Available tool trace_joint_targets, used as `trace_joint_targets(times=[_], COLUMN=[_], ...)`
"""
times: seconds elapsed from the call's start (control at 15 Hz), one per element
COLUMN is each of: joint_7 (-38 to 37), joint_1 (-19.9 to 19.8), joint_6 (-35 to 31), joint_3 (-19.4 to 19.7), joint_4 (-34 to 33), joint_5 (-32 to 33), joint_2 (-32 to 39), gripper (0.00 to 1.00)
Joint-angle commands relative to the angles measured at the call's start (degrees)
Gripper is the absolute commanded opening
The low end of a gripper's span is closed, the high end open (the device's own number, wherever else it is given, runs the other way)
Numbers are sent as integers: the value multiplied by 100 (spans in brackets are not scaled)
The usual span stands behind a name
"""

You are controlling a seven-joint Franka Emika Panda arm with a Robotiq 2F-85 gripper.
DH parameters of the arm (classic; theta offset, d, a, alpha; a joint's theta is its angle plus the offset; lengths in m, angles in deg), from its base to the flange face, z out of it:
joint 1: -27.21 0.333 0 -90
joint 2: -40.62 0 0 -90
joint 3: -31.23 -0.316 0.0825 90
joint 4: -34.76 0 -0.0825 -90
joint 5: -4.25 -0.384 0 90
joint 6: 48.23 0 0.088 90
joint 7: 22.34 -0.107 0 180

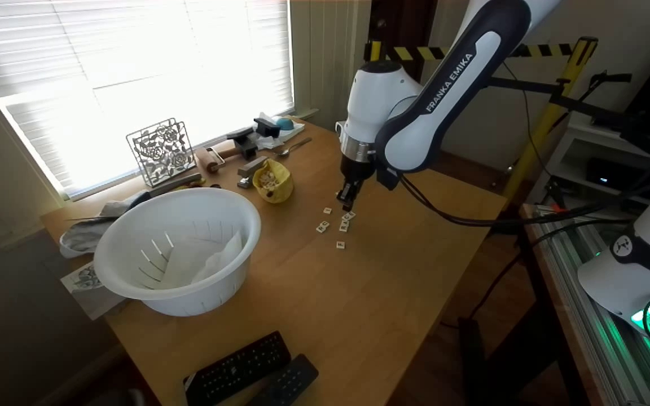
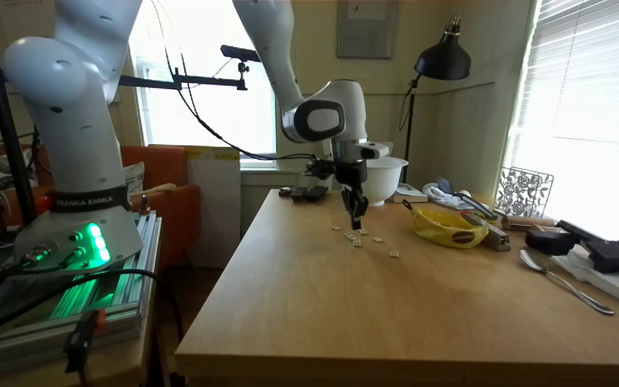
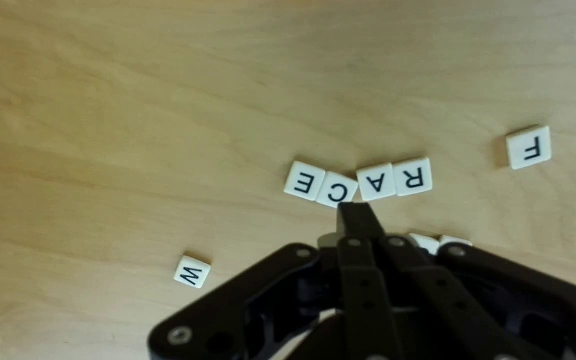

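Wooden tabletop (image 2: 395, 312) carries a row of 4 letter tiles (image 3: 369, 183) just below the end effector (image 2: 356, 224), its jaws pressed together.

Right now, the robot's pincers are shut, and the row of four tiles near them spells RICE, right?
Not quite: the row of four tiles spells RACE, not RICE; the wrist view shows an A second. The gripper is shut near them, as you say.

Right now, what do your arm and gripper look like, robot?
The arm is white and rounded, with black panels and FRANKA EMIKA lettering. Its base shows green lights. A silver ring sits above the black gripper, whose jointed fingers carry round screws. Black cables hang from the arm.
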State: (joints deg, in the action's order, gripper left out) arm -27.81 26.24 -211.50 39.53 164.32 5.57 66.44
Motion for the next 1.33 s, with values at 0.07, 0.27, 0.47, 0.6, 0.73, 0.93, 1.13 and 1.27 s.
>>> trace_joint_targets(times=[0.07,0.27,0.47,0.6,0.73,0.93,1.13,1.27], joint_7=[150,271,375,418,494,709,1045,1280], joint_1=[-168,-290,-443,-527,-626,-796,-982,-1118], joint_6=[-324,-518,-667,-751,-779,-717,-650,-631], joint_3=[-84,-177,-309,-379,-471,-621,-776,-892], joint_4=[-20,-13,-28,-31,-33,-37,-21,-20], joint_5=[-16,-60,-111,-121,-133,-119,-69,-63], joint_2=[219,340,436,489,507,513,505,500], gripper=[0,0,0,0,0,0,0,0])
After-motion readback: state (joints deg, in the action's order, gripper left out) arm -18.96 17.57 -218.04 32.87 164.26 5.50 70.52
